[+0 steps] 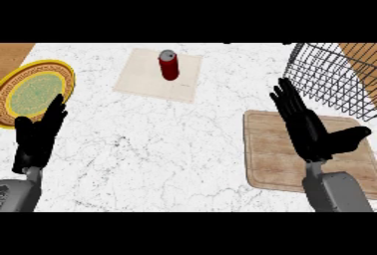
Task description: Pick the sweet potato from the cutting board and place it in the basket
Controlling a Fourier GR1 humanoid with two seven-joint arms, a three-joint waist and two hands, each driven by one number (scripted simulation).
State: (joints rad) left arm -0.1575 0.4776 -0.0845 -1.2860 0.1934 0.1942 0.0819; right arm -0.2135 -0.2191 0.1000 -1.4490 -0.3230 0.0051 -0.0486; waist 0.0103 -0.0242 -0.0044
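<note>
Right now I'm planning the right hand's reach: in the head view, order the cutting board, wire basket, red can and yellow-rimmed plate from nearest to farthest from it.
From the right hand:
1. Cutting board, directly beneath it.
2. Wire basket, just beyond, at the right.
3. Red can, upper middle, on a pale mat.
4. Yellow-rimmed plate, far left.

On the table [169, 144], a can [168, 64] stands upright on a mat [147, 79] at the back. A plate [33, 92] lies left; the basket [335, 77] sits back right, behind the cutting board [276, 159].
</note>
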